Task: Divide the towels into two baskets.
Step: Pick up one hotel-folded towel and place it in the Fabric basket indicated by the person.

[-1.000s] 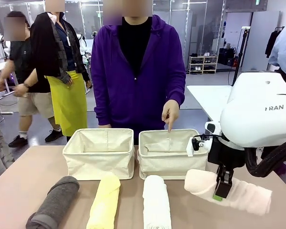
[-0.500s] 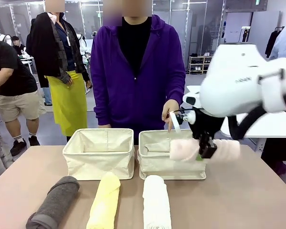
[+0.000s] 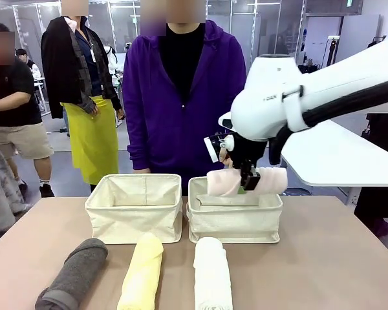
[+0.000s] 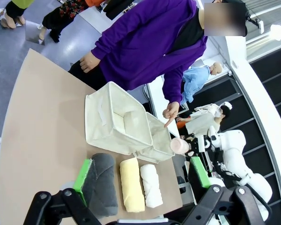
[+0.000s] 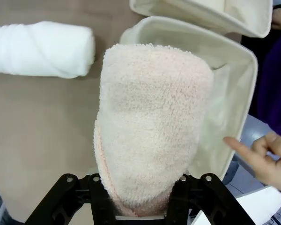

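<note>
The right hand (image 3: 249, 186), clamped on the pale pink towel (image 3: 275, 180) above the right basket (image 3: 233, 223), could drop it across the rim, because the roll nearly spans the basket's width.

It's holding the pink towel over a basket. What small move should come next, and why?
Probably lower the pink towel straight down into the right-hand basket. The right claw is shut on it just above that basket's opening, and the person's hand points at that basket.
</note>
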Controlling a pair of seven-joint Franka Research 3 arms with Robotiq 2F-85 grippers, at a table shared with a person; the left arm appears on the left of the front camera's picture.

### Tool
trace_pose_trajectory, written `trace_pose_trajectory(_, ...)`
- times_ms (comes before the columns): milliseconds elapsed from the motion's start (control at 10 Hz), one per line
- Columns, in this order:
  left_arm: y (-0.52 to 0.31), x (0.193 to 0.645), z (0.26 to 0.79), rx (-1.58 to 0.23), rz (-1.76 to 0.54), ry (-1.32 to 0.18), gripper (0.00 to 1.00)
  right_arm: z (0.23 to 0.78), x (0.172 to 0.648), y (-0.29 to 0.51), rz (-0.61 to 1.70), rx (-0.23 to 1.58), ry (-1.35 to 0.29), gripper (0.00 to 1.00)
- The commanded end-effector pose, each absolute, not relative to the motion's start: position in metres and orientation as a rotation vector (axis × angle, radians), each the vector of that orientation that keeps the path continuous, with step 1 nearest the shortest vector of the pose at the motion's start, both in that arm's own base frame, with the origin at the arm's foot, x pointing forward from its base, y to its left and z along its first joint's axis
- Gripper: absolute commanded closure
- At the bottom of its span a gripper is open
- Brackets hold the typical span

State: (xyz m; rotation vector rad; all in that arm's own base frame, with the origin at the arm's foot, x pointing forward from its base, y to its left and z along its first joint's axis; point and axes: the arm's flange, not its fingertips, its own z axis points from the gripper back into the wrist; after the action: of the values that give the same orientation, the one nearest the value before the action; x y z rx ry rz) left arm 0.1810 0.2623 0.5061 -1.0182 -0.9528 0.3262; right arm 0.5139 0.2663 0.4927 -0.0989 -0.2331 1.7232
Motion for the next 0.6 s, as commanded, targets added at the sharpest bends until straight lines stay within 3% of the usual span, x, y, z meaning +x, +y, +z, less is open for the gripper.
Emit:
trace_pose_trajectory(0,0.264,0.18,0.507,-1.02,0.314,-0.963,0.0,0.483,0.552,0.279,1.737,-0.117,-0.249,0.64)
trace_pose_trajectory(500,0.264,0.18,0.507,-1.02,0.314,-0.963,0.0,0.433,0.595,0.285,1.746,-0.076,-0.306,0.64)
